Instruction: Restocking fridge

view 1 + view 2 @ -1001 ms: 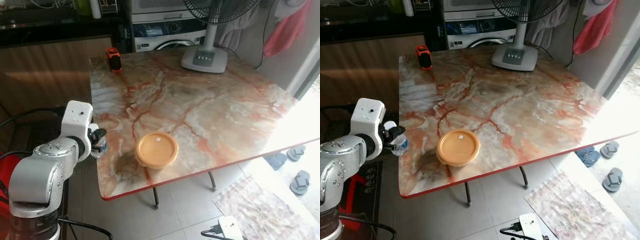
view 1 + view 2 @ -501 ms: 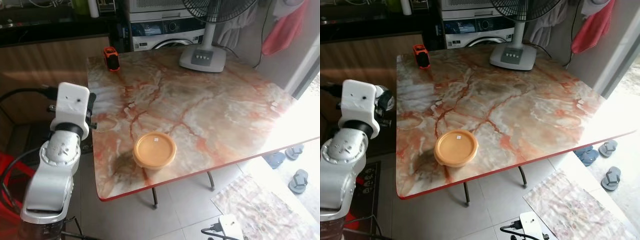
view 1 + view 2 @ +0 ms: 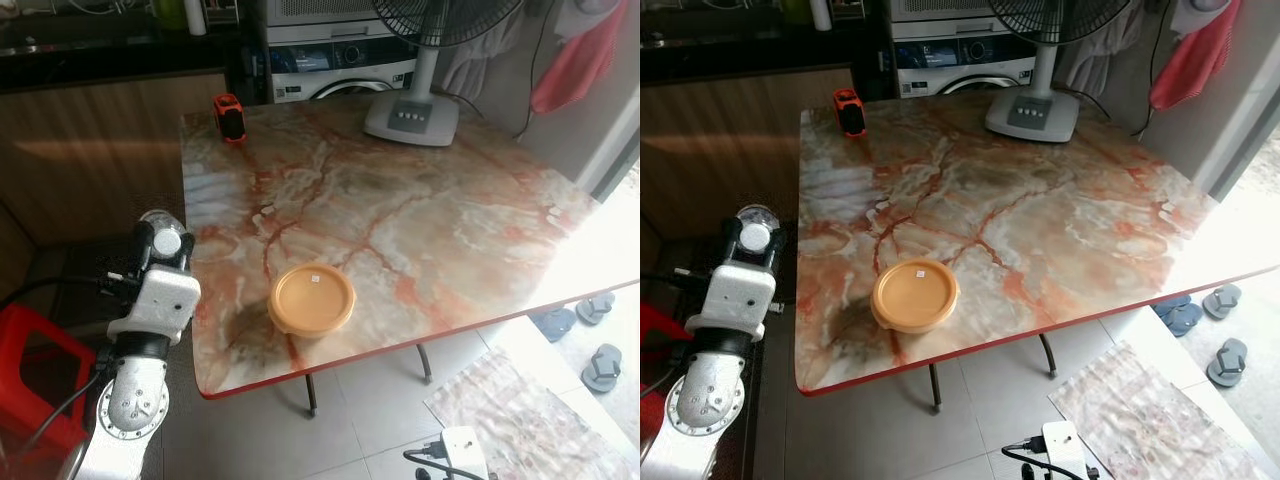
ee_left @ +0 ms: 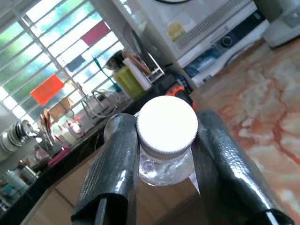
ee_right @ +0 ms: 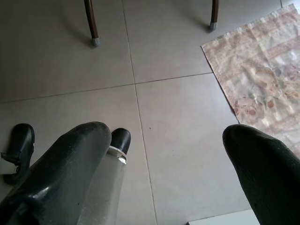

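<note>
**Bottle in the left gripper, off the table's left edge — carry step**

Landmark: the marble table (image 3: pixel 420 230). Largest item on it is the standing fan (image 3: pixel 415 110), at the far side. Nearer the front-left corner sits an orange lidded container (image 3: pixel 311 298); a small orange-and-black object (image 3: pixel 229 118) stands at the far-left corner.

Left gripper (image 4: pixel 161 159): raised just off the table's left edge, level with the container. Both black fingers (image 4: pixel 115 159) are clamped on the neck of a clear bottle (image 4: pixel 166 166), directly under its white cap (image 3: pixel 166 241). Bottle tipped well over, cap back toward the robot.

Right gripper (image 5: pixel 164 154): hangs low by the table legs, pointing at the tiled floor, fingers spread wide and empty.

Judgement, step in hand: transporting the bottle toward a fridge, which I cannot locate from here. To do it well:
- bring the bottle vertical; the grip is high, so the body may swing;
- turn away from the table edge before walking;
- keep the clamp firm, since clear plastic is likely slippery.
</note>
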You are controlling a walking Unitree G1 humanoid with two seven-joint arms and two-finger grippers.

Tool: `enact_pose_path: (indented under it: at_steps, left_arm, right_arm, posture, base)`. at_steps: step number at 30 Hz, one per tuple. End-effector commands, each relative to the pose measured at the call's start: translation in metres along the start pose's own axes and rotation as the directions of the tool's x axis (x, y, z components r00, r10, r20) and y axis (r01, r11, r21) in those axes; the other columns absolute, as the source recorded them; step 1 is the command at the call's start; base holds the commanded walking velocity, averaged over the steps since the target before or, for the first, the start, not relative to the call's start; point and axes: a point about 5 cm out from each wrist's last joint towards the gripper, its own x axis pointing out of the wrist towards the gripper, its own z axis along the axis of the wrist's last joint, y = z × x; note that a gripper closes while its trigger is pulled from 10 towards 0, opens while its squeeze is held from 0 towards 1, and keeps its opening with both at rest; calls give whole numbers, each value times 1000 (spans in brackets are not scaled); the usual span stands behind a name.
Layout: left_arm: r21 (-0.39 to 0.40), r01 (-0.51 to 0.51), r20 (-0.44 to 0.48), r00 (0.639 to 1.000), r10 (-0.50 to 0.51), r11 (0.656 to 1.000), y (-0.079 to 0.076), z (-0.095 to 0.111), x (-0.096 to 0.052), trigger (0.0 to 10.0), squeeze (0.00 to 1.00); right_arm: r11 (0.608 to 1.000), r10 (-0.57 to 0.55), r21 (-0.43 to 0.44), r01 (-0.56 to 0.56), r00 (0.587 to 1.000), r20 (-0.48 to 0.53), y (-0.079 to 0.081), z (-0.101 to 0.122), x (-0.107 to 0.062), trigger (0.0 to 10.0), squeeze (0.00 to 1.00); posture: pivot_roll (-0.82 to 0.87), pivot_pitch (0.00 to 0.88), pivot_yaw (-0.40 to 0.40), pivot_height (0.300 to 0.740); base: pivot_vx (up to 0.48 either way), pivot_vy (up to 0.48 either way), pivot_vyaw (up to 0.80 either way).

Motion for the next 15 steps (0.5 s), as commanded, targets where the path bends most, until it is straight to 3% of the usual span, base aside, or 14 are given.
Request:
enact_pose_path:
  at_steps: [1,9,15]
  left_arm:
    - [15,-10,-18,1000,10,1000,-1,-8,-3,10000,0]
    - [-77,-63,-2,998,63,995,-8,-7,4,10000,0]
    - [-61,-34,75,996,38,998,-12,6,12,10000,0]
  right_arm:
    - [1000,-7,22,7,1000,2,0,-2,0,10000,0]
    - [1000,-1,30,0,1000,19,1,0,0,10000,0]
    - [997,-6,72,4,1000,27,2,-1,0,10000,0]
  posture:
    - [120,0,-26,740]
    - [115,0,-25,740]
    - [110,0,-19,740]
  base:
    - [0,0,0]
    - [0,0,0]
    - [0,0,0]
